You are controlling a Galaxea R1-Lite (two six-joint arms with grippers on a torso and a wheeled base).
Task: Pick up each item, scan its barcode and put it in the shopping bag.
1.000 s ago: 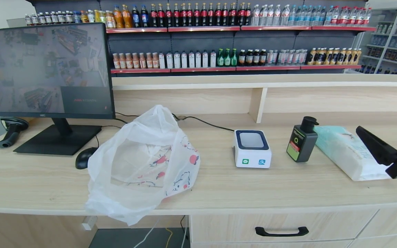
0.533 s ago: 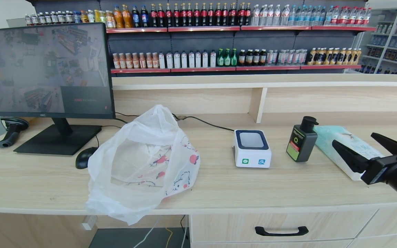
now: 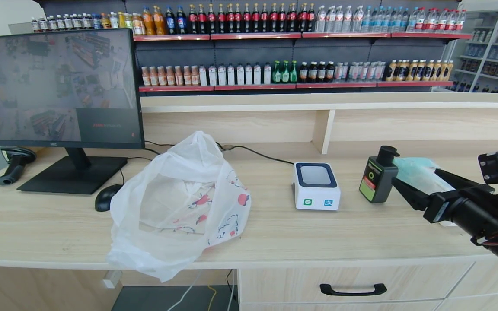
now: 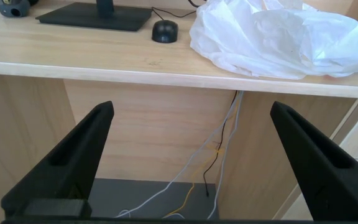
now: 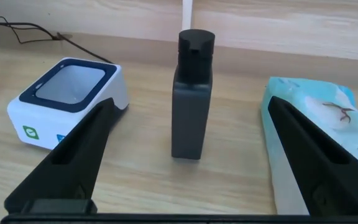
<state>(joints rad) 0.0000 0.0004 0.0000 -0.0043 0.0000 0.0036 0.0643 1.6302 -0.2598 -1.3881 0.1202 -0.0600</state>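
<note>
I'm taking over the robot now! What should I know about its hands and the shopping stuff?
Left gripper: open, empty, low before the counter's edge.
Right gripper: open, empty, facing the dark pump bottle, not gripping it.
Things: bottle upright on the counter, tissue pack lying beside it, scanner between them and the shopping bag.
Done: nothing picked up yet.
Left: pick, scan and bag both items.

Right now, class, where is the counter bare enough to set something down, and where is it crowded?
Bare: between shopping bag and scanner, and the front counter strip before the scanner. Crowded: around the pump bottle, tissue pack and right hand.
</note>
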